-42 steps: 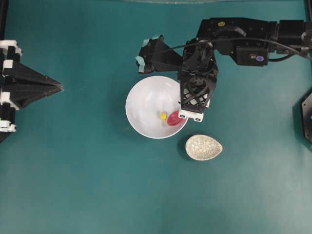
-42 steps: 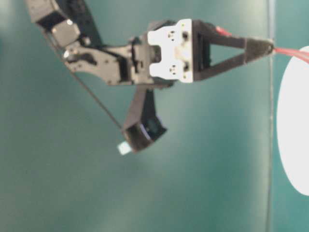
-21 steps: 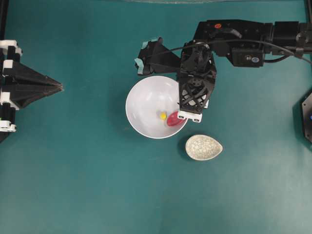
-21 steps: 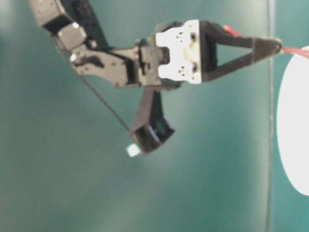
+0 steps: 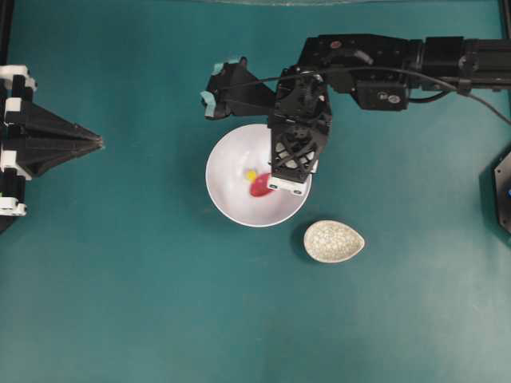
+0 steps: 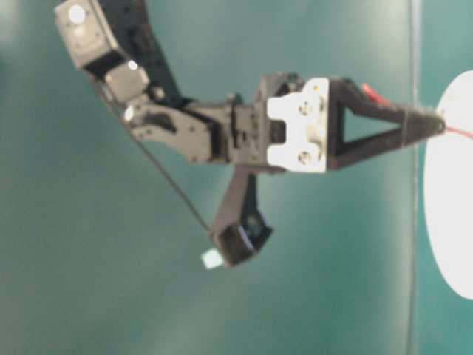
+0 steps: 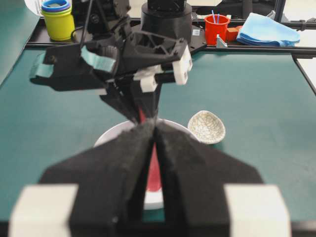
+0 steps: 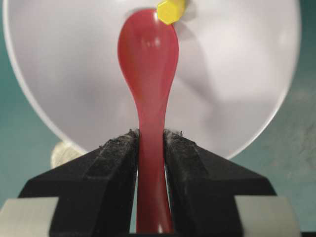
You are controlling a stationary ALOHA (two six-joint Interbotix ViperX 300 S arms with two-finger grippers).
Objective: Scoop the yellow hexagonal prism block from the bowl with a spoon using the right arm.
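Note:
The white bowl (image 5: 227, 191) stands mid-table, with the tiny yellow hexagonal prism block (image 5: 251, 174) inside it. In the right wrist view the block (image 8: 170, 11) rests against the far tip of the spoon's scoop (image 8: 148, 49), outside the hollow. My right gripper (image 8: 150, 134) is shut on the red spoon's handle and points down into the bowl (image 8: 237, 74). From overhead the scoop (image 5: 260, 189) pokes out left of that gripper's frame (image 5: 294, 148). My left gripper (image 5: 97, 142) is parked at the left edge, shut and empty, its fingertips (image 7: 163, 129) meeting.
A small speckled teardrop dish (image 5: 333, 241) lies just right of and below the bowl. A black fixture (image 5: 503, 191) sits at the right edge. Beyond the table's far side are stacked yellow-blue cups (image 7: 58, 19), a red cup (image 7: 217, 24) and a blue cloth (image 7: 266, 29).
The right arm has swung left, carrying the spoon across the bowl. The scoop's tip has pushed the yellow block left and toward the bowl's far side. The left arm is still.

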